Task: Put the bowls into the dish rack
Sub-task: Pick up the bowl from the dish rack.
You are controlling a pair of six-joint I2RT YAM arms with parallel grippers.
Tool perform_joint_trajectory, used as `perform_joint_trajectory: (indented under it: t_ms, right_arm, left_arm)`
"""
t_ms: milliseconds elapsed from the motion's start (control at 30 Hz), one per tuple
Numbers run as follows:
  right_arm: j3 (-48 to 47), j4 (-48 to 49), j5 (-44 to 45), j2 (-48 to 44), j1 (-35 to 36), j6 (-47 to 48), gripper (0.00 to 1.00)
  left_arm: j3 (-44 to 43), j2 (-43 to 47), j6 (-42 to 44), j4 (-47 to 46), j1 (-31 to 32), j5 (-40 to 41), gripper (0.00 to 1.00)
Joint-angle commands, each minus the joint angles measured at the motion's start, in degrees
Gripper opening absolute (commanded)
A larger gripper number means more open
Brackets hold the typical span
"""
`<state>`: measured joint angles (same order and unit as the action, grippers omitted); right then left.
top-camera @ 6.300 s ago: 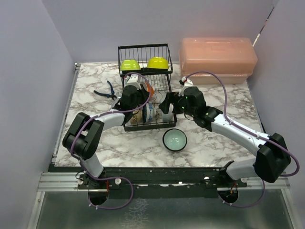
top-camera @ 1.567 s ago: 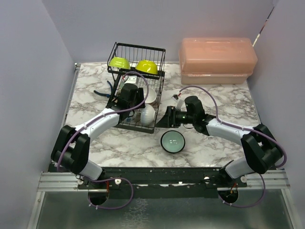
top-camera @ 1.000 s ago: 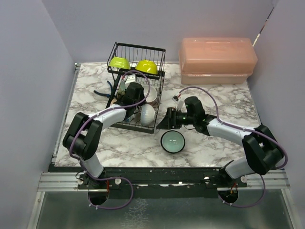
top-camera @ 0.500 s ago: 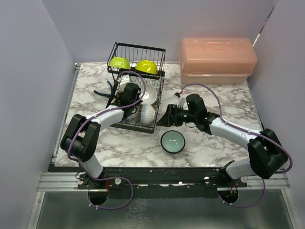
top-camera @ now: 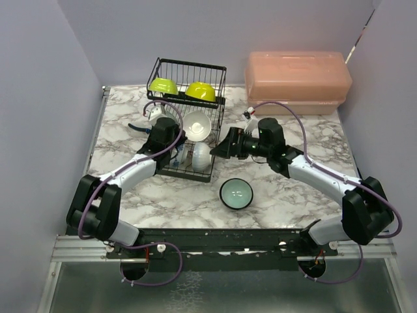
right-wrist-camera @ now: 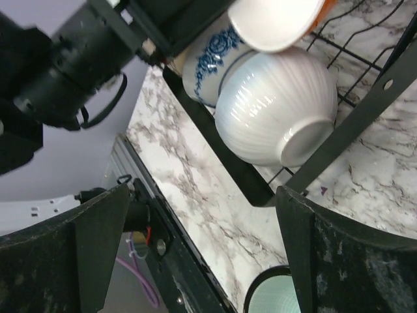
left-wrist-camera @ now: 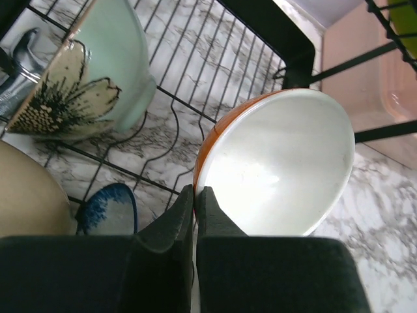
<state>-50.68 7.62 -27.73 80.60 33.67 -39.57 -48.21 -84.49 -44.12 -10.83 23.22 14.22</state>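
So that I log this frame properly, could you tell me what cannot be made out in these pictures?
Top view: the blue-handled pliers, mostly under the left arm.
Right wrist view: the pale teal round bowl, cut off by the bottom edge.
Left wrist view: whether the shut left gripper touches the orange white-lined bowl; its fingers cover the rim there.

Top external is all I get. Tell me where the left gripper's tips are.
Observer: The left gripper is shut, tips right at the orange bowl rim. I cannot tell whether it is pinching the rim.
Operator: Describe the white bowl at the rack's front.
Observer: The white bowl is ribbed and lies on its side, foot toward the rack frame bar.
Operator: Report what is beside it.
Observer: A blue-patterned bowl, right against it.
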Motion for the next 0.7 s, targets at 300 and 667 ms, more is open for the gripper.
perform_joint_trajectory:
  t_ms: [300,667]
  right_arm:
    - [-5.2,9.4,-7.8,5.0,-4.9,-6.9,0.99]
    - [-11.9,11.0,-13.5,13.0,-4.9,-7.0,0.99]
  left_arm:
    - [6.5,14.0,-6.6,-4.5,-0.4,-13.7,0.00]
    - [8.8,17.4,-10.3,-6.8,-0.6,-27.3,0.00]
